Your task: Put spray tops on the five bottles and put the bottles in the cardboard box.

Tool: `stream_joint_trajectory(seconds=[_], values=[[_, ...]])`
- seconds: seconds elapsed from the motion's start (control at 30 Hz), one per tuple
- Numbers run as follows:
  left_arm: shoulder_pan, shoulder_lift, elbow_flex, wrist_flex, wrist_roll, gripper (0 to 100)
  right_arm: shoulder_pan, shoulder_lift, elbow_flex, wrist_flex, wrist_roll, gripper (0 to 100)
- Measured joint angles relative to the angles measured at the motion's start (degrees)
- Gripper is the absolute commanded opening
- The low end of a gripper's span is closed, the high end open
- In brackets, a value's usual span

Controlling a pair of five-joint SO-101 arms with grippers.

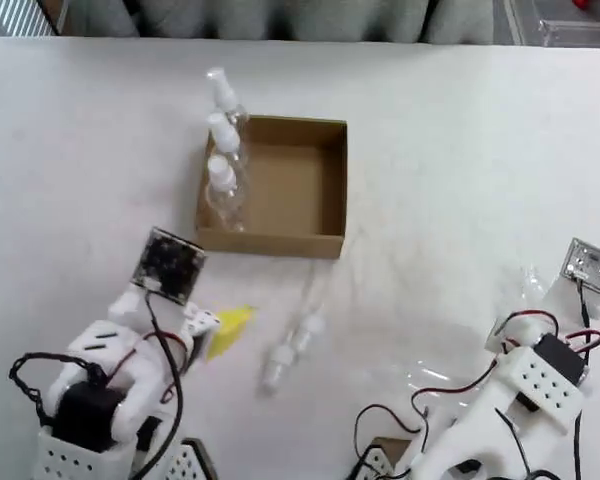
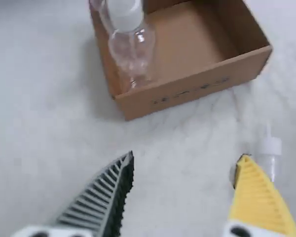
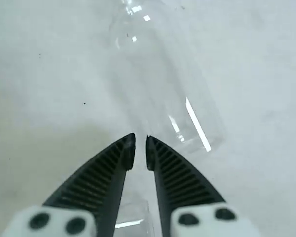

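Note:
The cardboard box (image 1: 315,240) sits mid-table, and three clear bottles with white spray tops (image 1: 223,183) stand along its left inner wall. In the left wrist view, one of these bottles (image 2: 129,47) rises inside the box (image 2: 197,89). Two loose spray tops (image 1: 305,327) (image 1: 277,366) lie on the table in front of the box. My left gripper (image 2: 186,159) is open just left of them, its yellow finger (image 2: 256,197) beside one spray top (image 2: 270,150). My right gripper (image 3: 138,148) is shut, its tips just short of a capless clear bottle (image 3: 170,89) lying on the table.
Clear bottle glints (image 1: 435,376) show on the table by the right arm (image 1: 525,385). A small grey board (image 1: 590,265) lies at the right edge. A square black board (image 1: 167,264) sits on the left arm. A clear piece (image 3: 133,217) lies under the right fingers.

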Motion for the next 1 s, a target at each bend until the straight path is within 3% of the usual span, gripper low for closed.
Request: stream_joint_trajectory(seconds=[0.3, 0.6, 0.77, 1.0], values=[[16.44, 1.85, -0.09, -1.41, 0.18, 31, -0.09, 0.0, 0.0, -0.18, -0.62, 2.5], [28.31, 17.93, -0.09, -9.76, 10.55, 31, -0.09, -0.09, 1.05, -0.18, -0.62, 2.5], [32.09, 20.57, 0.09, -10.46, 18.2, 31, -0.09, -0.09, 1.05, -0.18, -0.62, 2.5], [31.82, 20.66, 5.19, -10.64, 16.97, 31, -0.09, -0.09, 1.05, -0.18, -0.62, 2.5]])
